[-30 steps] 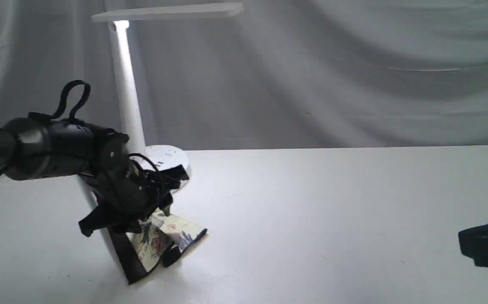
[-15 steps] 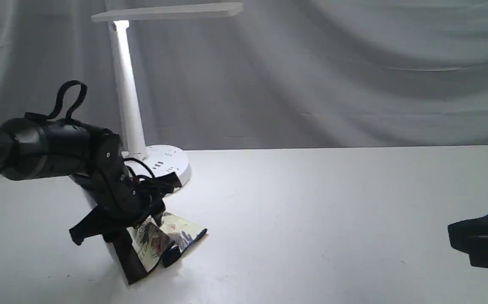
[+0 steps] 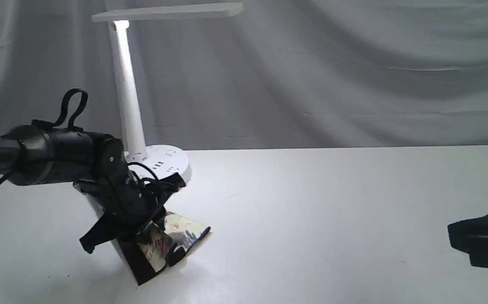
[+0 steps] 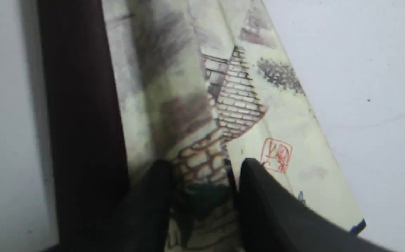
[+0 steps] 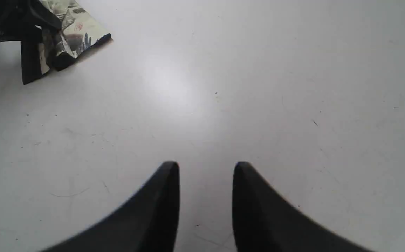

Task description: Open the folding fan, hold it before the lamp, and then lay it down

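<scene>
Item: folding fan [image 3: 183, 234], partly spread, its dark guard rib propped aslant on the counter [image 3: 332, 219], at 6 o'clock of the lamp [image 3: 128, 93] base in the exterior view. My left claw [image 4: 202, 166]: narrow, pinching the painted pleats. My right claw [image 5: 206, 168]: parted, empty, well apart at 3 o'clock. Step, by my reckoning: opening. Next probably calls for my right claw to take a free rib and draw the leaf wide.
</scene>
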Robot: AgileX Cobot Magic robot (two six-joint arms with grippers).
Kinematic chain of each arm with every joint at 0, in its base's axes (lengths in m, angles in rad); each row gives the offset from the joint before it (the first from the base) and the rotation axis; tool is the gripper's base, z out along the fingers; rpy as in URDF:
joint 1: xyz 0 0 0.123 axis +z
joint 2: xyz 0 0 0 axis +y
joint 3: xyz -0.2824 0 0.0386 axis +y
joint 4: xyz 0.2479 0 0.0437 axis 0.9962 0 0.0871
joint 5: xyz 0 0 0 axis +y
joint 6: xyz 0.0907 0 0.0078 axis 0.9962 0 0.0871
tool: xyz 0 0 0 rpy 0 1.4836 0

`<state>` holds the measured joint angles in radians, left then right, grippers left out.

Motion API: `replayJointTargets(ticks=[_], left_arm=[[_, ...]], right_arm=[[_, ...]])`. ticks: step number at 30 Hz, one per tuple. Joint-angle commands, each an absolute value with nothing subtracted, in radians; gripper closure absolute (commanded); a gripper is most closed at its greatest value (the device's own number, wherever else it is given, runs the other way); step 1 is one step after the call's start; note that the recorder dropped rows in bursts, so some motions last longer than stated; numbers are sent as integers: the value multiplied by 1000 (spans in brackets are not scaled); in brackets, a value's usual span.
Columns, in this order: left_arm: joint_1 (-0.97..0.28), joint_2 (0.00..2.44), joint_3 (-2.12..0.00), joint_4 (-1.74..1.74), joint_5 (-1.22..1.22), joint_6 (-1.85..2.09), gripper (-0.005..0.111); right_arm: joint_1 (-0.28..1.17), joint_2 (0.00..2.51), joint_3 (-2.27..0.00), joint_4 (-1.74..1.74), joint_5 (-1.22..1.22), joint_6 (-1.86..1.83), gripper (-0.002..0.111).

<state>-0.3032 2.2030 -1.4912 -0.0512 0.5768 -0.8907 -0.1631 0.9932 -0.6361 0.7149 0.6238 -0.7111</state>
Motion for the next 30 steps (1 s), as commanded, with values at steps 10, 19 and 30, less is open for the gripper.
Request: replayJointTargets(ticks=[10,19,30], left_arm=[[-303,2203,-1494,-98,697,-945,81],[-328,2201,-1494,-170,795,-970,81],[-408,2194,-1492,-163,907,-1034,81]], right_arm=[[-159,996,-641,721,614,-721,81],[-159,996,-641,721,614,-721,81],[-159,996,-641,721,614,-721,81]])
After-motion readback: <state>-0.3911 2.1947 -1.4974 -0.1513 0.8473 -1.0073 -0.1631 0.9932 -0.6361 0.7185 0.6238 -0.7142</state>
